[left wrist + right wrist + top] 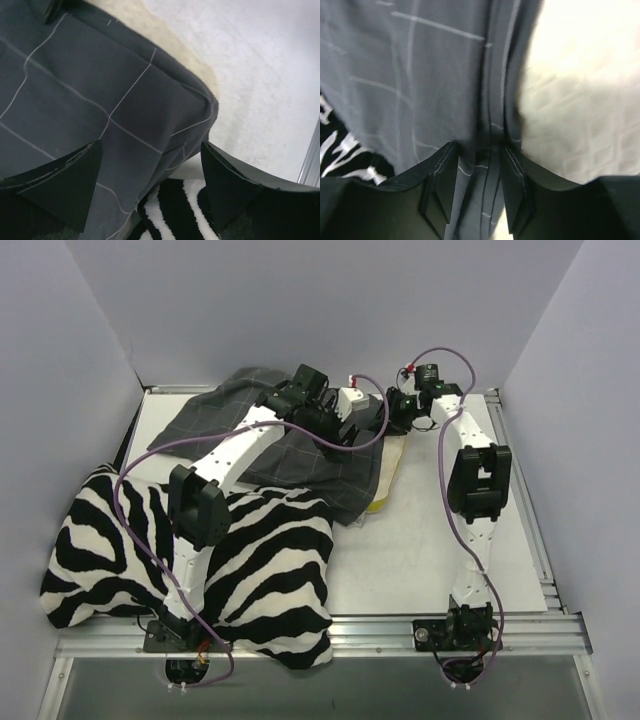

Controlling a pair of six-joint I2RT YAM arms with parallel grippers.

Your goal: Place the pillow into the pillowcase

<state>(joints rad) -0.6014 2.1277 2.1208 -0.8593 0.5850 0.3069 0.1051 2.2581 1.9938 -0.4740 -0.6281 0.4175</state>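
A white counter (430, 540) is seen from above, with two robot arms reaching from its near edge toward the far middle. A dark grey checked pillowcase (210, 420) is spread across the far-left and centre of the counter. Its near edge is draped against a large zebra-striped cushion (260, 560) that fills the near-left corner.

The quilted white pillow (393, 465) is mostly hidden inside the case. Only a pale strip with a yellow tinge is left showing along the side of the case that faces the counter's right edge. That strip runs from near to far, so the opening is judged to face right.

The left end effector (150, 150) is held wide open above the case, close to a corner of the fabric, and nothing is gripped.

The right end effector (479, 150) is set narrowly astride the folded hem of the opening, with fabric filling the gap. Whether the hem is firmly clamped cannot be told. The exposed pillow lies just beside this hem, on the side toward the right edge.

The right arm is the nearer one to the uncovered strip. The hem would need to be drawn rightward over it.
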